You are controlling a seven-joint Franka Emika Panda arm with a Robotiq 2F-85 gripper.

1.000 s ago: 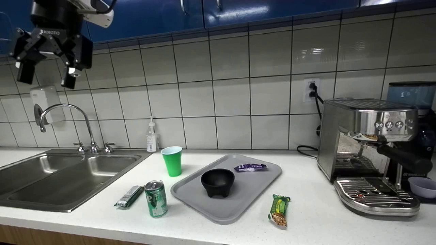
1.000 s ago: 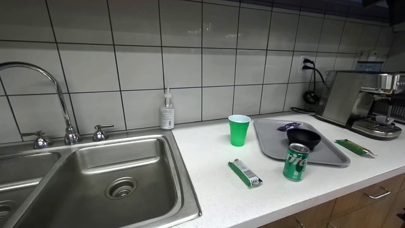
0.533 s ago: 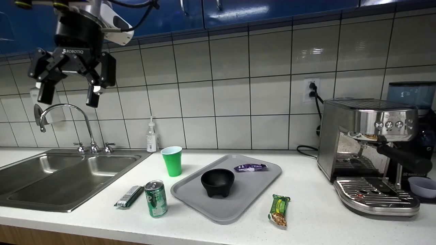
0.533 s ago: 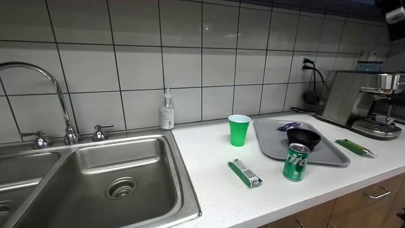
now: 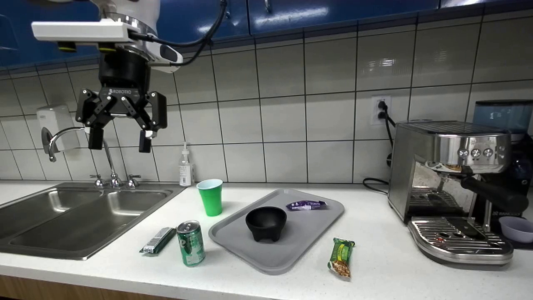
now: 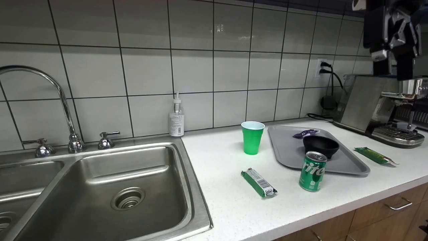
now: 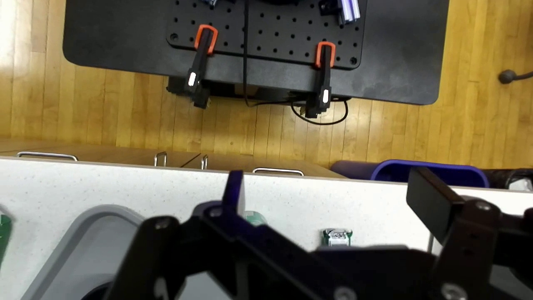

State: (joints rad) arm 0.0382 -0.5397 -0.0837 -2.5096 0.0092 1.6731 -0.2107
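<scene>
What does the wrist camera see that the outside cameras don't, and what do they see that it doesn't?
Only the wrist view shows the wooden floor, the purple bin and a black table with orange-tipped clamps.

Only the exterior views show the silver faucet, the soap bottle, the green cup and the coffee machine.

All share the open gripper, the gray tray, the white counter and the green-and-white bar, though the wrist view catches just its end.
</scene>
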